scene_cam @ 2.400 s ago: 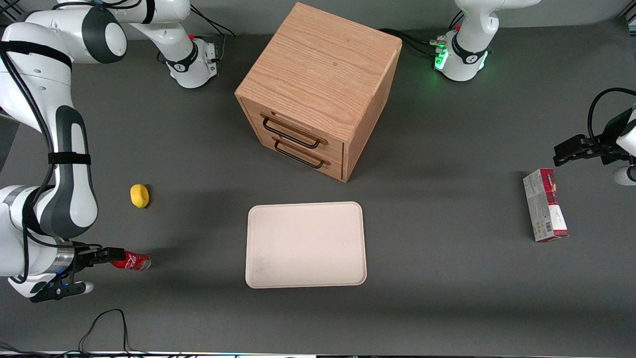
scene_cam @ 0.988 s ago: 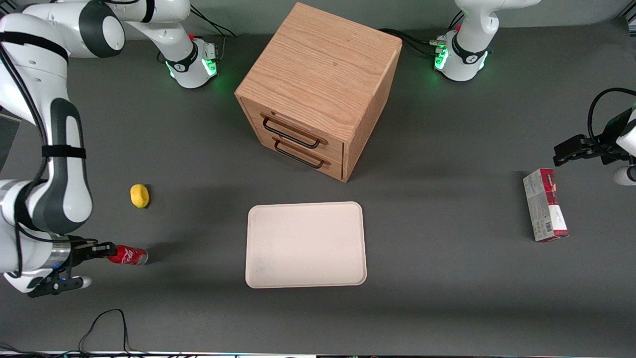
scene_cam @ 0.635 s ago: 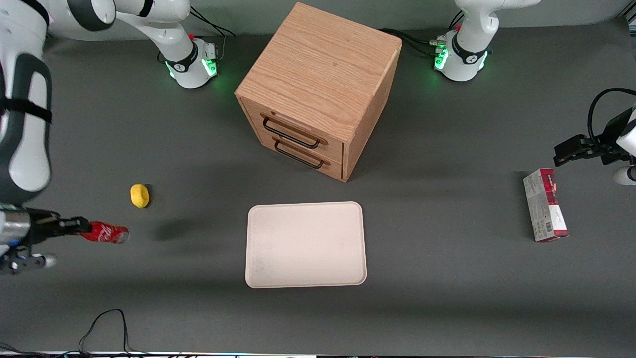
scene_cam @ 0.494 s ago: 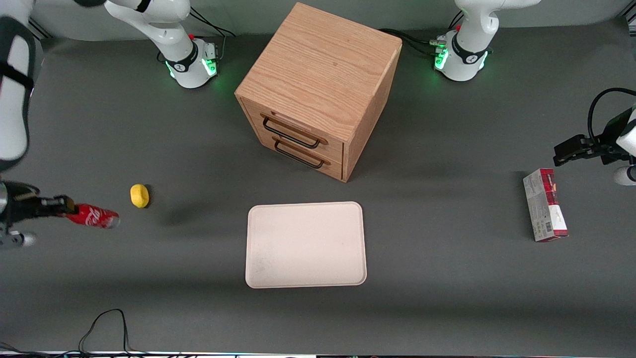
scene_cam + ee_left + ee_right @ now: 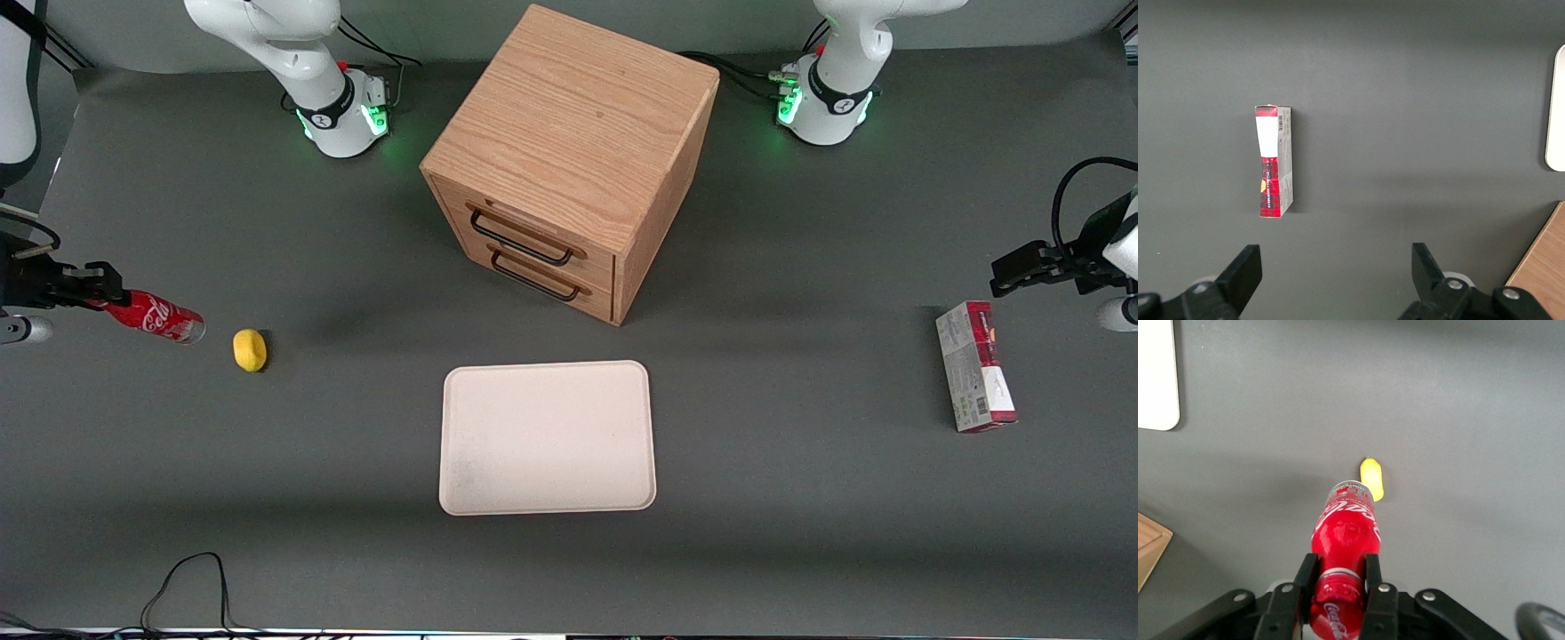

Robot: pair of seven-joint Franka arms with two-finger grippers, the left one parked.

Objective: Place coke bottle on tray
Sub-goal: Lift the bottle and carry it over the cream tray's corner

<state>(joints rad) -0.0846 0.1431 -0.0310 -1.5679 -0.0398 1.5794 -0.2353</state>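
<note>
Red coke bottle (image 5: 156, 316) has risen off the table in your gripper (image 5: 105, 286), well away from the tray (image 5: 547, 437) and near the lemon (image 5: 250, 349). At the wrist, fingers (image 5: 1305, 577) clamp its neck; carry it trayward next.

The bottle (image 5: 158, 318) (image 5: 1345, 540) is slim and red with white script lettering and a silvery base, held off the table by its cap end in the gripper (image 5: 105, 288) (image 5: 1340, 577), tilted base-down below the working arm's end. The tray (image 5: 548, 436) (image 5: 1157, 380), pale cream-pink with rounded corners and a low rim, lies flat in front of the cabinet, well apart from the bottle
</note>
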